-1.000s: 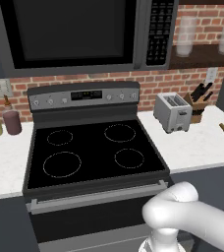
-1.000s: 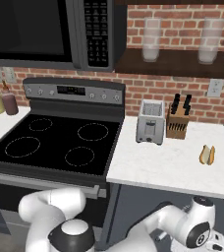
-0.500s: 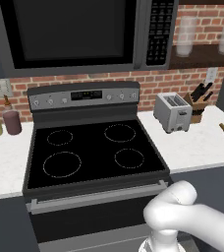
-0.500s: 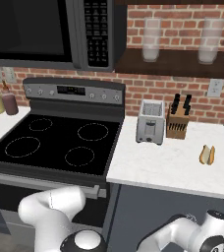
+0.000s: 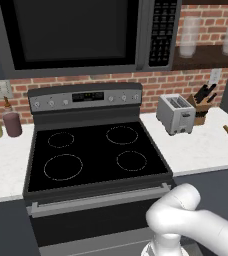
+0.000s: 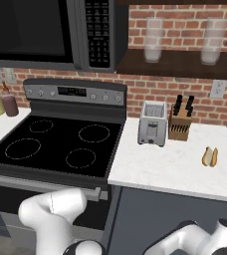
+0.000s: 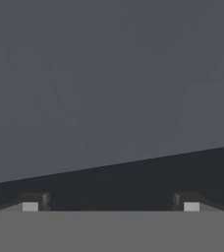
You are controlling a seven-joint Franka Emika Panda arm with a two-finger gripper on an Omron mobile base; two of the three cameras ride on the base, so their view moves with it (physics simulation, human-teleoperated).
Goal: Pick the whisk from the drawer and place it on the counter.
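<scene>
The whisk is almost out of view. In the hand view my gripper [image 7: 111, 204] is open, its two dark fingertips [image 7: 34, 202] set wide apart with nothing between them. It faces a flat dark grey cabinet panel [image 7: 109, 83] at close range, with a darker band [image 7: 133, 177] slanting below it. The white speckled counter [image 5: 201, 145] lies right of the stove and appears as the counter [image 6: 170, 164] in the right base view. My arm [image 5: 186, 225] bends down low in front of the cabinets under that counter.
A black glass stovetop [image 5: 93, 155] sits left of the counter. A toaster [image 6: 153, 123], a knife block [image 6: 180, 122] and a brown-yellow oblong item [image 6: 210, 157] stand on the counter. Two jars [image 5: 3, 125] sit on the left counter. A microwave [image 5: 81, 32] hangs above.
The arm has sunk lower at the bottom right of the right base view. The thin pale utensil at the left base view's right edge a second ago is now barely visible.
</scene>
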